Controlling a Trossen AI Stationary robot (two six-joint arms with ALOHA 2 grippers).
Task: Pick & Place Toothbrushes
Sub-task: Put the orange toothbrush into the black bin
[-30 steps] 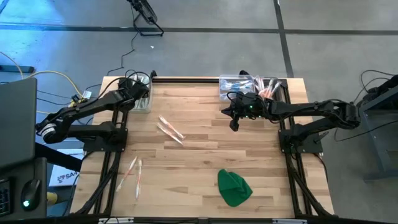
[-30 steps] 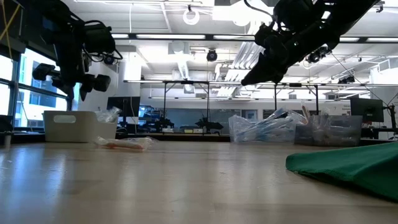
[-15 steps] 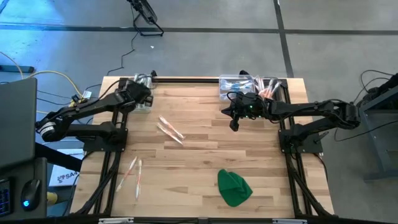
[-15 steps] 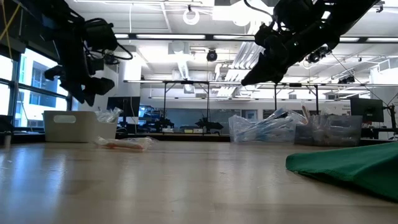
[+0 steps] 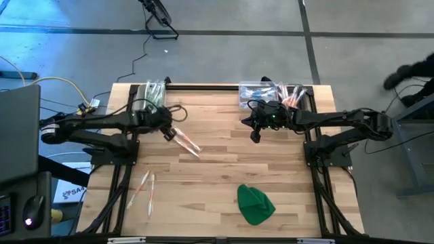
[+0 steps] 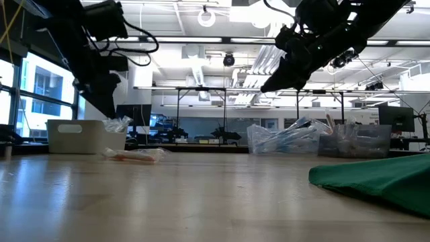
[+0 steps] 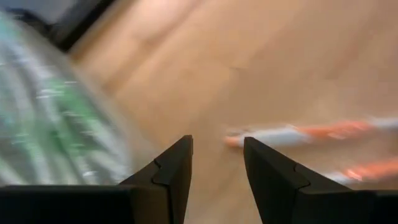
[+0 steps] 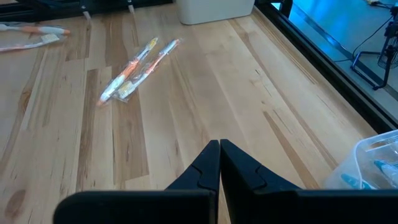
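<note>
Two orange-accented toothbrushes lie flat on the wooden table, left of its middle; they also show in the left wrist view and the right wrist view. My left gripper hovers open just left of them, with nothing between its fingers. Two more toothbrushes lie near the front left. A white bin at the far left holds several wrapped toothbrushes. My right gripper hangs shut above the table at far right of centre, touching nothing.
Clear bins with more brushes stand at the far right. A green cloth lump lies near the front right edge. Bare wood lies between the two grippers.
My left gripper has swung from above the white bin toward the table's near side and right, ending beside the two orange toothbrushes, and it has rolled about its own axis. Its fingers stay apart. The right arm has kept still.
</note>
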